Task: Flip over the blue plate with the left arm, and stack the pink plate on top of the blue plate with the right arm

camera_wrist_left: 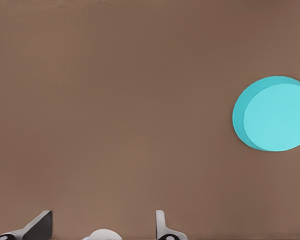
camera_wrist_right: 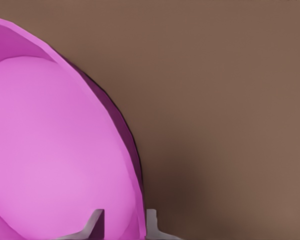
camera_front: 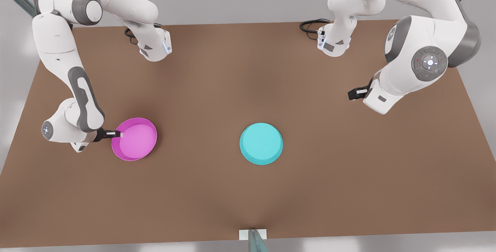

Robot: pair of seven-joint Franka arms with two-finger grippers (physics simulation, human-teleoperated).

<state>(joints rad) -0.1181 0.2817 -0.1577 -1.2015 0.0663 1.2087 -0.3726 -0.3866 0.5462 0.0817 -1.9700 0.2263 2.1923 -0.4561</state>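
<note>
With my right gripper [camera_front: 117,133] closed on the near rim of the round magenta-pink plastic plate [camera_front: 136,139] at the frame's lower left, I'd lift level toward the flipped turquoise plate [camera_front: 261,144] at centre, while my left gripper [camera_front: 358,92] waits open at the right.

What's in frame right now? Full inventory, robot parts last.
pink plate: 1, magenta, rim up, held just off the table toward the front view's left.
blue plate: 1, turquoise, flat base up, near the table's middle, apart from the pink plate.
table: 1, brown, under both plates.
cables: 2 black loops, at the table's far edge by the arm bases.
right gripper: 1, white and black, at the pink plate's rim, jaws either side of the rim.
left gripper: 1, white and black, waiting above the table at the front view's right, jaws open.
</note>
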